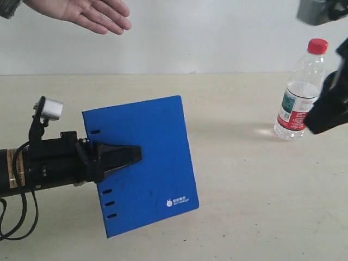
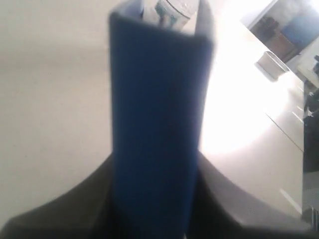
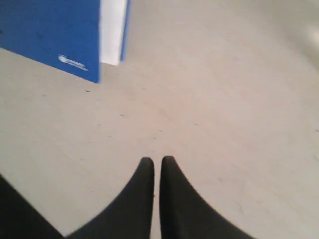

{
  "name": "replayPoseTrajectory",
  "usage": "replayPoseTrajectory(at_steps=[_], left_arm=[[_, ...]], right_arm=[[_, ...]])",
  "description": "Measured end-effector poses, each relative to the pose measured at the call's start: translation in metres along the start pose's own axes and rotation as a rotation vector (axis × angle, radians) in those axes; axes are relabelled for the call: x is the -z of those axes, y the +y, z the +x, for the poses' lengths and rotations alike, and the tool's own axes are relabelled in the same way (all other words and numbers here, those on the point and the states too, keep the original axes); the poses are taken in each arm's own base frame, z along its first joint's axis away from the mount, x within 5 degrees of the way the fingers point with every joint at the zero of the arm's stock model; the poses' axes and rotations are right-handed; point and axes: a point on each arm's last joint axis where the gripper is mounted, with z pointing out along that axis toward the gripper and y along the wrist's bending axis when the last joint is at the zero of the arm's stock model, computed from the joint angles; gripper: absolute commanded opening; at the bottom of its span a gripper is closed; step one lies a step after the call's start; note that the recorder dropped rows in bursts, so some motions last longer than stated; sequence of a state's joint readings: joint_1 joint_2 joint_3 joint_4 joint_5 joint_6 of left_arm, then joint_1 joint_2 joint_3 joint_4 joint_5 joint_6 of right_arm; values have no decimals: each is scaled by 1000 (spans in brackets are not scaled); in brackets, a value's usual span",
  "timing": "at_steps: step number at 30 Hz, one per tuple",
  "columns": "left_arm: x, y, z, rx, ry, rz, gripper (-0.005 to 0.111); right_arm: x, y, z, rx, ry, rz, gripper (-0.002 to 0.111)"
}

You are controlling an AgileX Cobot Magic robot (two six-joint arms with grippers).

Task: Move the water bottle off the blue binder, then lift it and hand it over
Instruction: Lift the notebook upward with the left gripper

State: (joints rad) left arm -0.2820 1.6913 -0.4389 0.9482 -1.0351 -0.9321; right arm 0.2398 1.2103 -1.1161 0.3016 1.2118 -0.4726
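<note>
The blue binder (image 1: 142, 163) is held up off the table, tilted, with my left gripper (image 1: 122, 155) shut on its spine side. In the left wrist view the binder (image 2: 157, 124) fills the middle, clamped between the dark fingers (image 2: 65, 214). The water bottle (image 1: 299, 92) with its red cap stands upright on the table at the far right, apart from the binder. My right gripper (image 3: 156, 160) is shut with nothing in it and points at bare table; its dark arm (image 1: 329, 109) hangs just right of the bottle. A corner of the binder (image 3: 55, 35) with white pages shows in the right wrist view.
An open human hand (image 1: 89, 13) reaches in palm up at the top left, above the binder. The beige table (image 1: 239, 190) runs to a white wall behind. A white container (image 2: 271, 63) and furniture sit beyond the table in the left wrist view.
</note>
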Motion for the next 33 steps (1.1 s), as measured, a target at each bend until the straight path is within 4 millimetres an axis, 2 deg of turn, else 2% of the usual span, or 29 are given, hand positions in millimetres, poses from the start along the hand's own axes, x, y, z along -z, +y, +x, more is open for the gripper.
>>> replayPoseTrajectory(at_steps=[7,12,14,17,20,25,29,33], left_arm=[[-5,-28,-13,-102,-65,-96,4],[-7,-41,-20,-125,-159,-206,4],[-6,-41,-26,-131,-223,-274,4],[-1,-36,-32,-137,-283,-377,4],[2,-32,-34,-138,-298,-438,4],[0,-34,-45,-150,-335,-442,4],[-3,-38,-57,-160,-381,-428,4],[-3,-39,-63,-177,-409,-441,4]], right_arm=[[61,11,36,-84,-140,268,0],[77,9,51,-131,-163,404,0],[71,2,59,-156,-115,474,0],[46,-9,75,-176,6,533,0],[18,-12,96,-186,124,521,0],[-16,-11,122,-243,199,496,0],[-29,-11,133,-259,231,484,0],[-33,-11,136,-259,241,481,0]])
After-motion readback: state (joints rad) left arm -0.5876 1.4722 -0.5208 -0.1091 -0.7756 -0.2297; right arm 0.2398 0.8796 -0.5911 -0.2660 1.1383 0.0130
